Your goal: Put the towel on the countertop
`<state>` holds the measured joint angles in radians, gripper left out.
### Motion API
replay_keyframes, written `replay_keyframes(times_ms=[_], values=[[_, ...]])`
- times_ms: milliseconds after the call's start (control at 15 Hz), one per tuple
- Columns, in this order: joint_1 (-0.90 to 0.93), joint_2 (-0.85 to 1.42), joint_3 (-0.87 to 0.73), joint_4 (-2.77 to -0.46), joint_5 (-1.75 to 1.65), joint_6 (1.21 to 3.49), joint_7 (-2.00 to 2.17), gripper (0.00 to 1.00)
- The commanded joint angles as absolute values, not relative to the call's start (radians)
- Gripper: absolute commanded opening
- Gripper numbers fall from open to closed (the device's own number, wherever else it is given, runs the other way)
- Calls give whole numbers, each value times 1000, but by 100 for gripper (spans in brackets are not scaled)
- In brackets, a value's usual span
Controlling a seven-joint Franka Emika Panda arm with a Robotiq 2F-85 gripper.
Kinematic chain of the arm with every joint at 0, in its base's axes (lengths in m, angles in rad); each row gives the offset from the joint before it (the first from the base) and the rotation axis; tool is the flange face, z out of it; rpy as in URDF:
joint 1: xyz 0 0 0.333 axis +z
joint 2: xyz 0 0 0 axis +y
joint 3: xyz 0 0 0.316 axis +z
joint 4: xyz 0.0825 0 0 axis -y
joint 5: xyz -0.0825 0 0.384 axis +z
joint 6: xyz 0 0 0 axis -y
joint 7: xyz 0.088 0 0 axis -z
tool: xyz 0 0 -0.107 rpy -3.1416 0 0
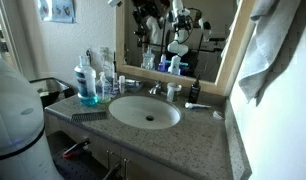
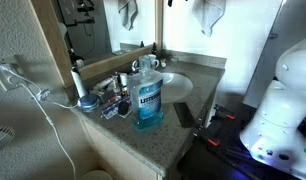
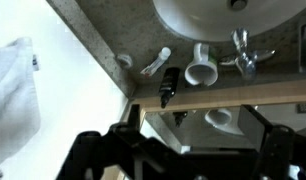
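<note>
A white towel (image 1: 265,45) hangs on the wall beside the mirror, above the end of the granite countertop (image 1: 198,135). It also shows at the top of an exterior view (image 2: 206,12) and at the left edge of the wrist view (image 3: 13,100). My gripper (image 3: 183,150) is open and empty, its dark fingers spread wide at the bottom of the wrist view. It is high above the back of the countertop (image 3: 108,30), by the mirror frame and apart from the towel. In an exterior view the gripper (image 1: 151,18) is a dark shape in front of the mirror.
A round sink (image 1: 143,112) with a faucet (image 3: 241,50) is set in the counter. A blue mouthwash bottle (image 2: 146,100), a comb (image 1: 88,116), a white cup (image 3: 198,70), a small black bottle (image 3: 168,85) and several toiletries stand around it. The white robot base (image 2: 288,90) is beside the vanity.
</note>
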<state>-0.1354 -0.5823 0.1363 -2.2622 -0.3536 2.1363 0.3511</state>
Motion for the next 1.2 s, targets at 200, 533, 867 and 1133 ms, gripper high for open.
replay_keyframes(times_ms=[200, 533, 867, 1133], values=[[-289, -482, 161, -2049, -541, 2266, 565, 100], [-374, -412, 161, -1915, -741, 2312, 802, 100], [-381, -329, 119, -1811, -1036, 2288, 1124, 100], [-345, -271, 56, -1722, -1257, 2226, 1351, 100]])
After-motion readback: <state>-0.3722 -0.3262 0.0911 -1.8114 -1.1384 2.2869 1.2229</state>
